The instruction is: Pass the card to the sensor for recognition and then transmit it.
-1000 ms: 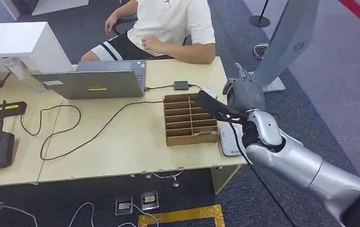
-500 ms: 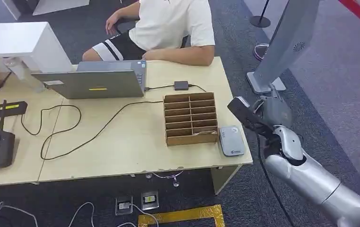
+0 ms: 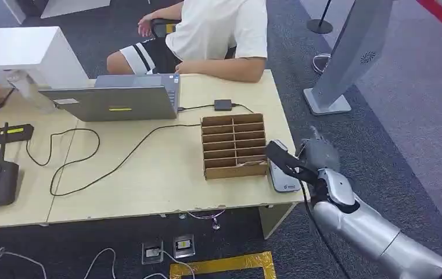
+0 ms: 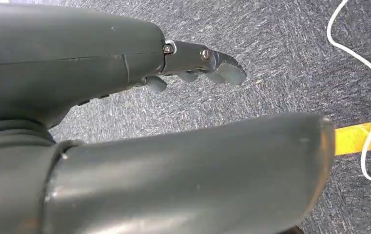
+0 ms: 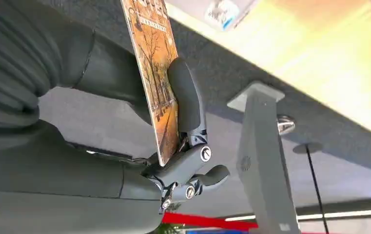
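Note:
My right hand (image 3: 318, 156) hovers at the table's right edge and pinches the card (image 3: 280, 158), which is barely seen in the head view. I cannot tell whether the card's far end touches the grey sensor (image 3: 284, 180) lying beside the cardboard box. In the right wrist view the card (image 5: 155, 68) shows an orange tree picture, clamped between the thumb and a dark finger (image 5: 185, 97) of my right hand (image 5: 100, 161), with the sensor (image 5: 224, 10) beyond it. My left hand (image 4: 125, 63) hangs over grey carpet, fingers extended, holding nothing.
A cardboard divider box (image 3: 233, 145) stands left of the sensor. A laptop (image 3: 114, 102), a black adapter (image 3: 222, 105) and cables lie on the table (image 3: 148, 174). A person (image 3: 218, 29) sits at the far side. A grey stand (image 3: 346, 58) rises on the right.
My right hand swung the card from the table's right edge further out, then lowered and brought it back left towards the sensor. The person shifted in the seat.

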You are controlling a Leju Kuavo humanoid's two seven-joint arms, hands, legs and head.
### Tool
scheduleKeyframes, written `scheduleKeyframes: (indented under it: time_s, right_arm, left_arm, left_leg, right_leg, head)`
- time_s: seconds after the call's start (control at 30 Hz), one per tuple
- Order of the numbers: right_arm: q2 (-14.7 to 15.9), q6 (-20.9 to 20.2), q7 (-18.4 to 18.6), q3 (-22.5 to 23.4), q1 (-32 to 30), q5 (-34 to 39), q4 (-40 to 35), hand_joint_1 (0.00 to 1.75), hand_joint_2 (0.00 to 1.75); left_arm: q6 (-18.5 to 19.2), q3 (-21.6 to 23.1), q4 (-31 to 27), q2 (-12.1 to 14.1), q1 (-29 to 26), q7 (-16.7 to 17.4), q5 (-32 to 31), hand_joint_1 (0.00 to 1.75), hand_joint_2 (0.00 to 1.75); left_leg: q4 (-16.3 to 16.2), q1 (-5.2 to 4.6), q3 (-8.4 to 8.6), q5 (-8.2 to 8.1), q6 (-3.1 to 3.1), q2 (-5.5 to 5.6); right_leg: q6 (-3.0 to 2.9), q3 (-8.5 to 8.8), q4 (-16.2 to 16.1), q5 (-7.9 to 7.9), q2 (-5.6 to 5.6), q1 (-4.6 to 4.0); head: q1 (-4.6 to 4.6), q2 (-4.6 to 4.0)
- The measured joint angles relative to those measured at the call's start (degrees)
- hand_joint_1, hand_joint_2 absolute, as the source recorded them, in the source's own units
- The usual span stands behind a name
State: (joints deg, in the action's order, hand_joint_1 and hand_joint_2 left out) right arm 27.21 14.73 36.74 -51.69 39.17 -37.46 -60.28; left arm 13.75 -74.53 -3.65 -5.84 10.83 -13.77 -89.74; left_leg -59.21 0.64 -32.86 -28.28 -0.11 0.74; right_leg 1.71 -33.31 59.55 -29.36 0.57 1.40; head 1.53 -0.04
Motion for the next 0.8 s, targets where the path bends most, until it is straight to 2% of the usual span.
scheduleKeyframes:
  time_s: [0.37, 0.8]
  right_arm:
    - [-3.5, 2.3, -0.2, -3.8, 0.0, 4.2, 6.2, 1.75, 1.75]
    - [-6.1, 4.3, -0.5, -5.8, 0.6, 5.7, 11.8, 1.75, 1.75]
  left_arm:
    - [0.0, 1.4, 0.0, 0.0, 0.2, 1.8, 0.0, 0.0, 0.0]
    - [0.0, 1.9, 0.0, 0.0, 0.2, 1.8, 0.0, 0.0, 0.0]
  left_leg:
    - [0.0, -0.01, 0.0, 0.0, 0.0, 0.02]
    - [0.0, 0.0, 0.04, 0.0, 0.0, 0.02]
  right_leg:
    - [0.0, 0.0, 0.0, -0.01, -0.03, 0.0]
    - [0.0, 0.02, 0.0, -0.01, -0.02, 0.0]
  head:
    - [0.04, 0.0]
    - [0.04, 0.0]
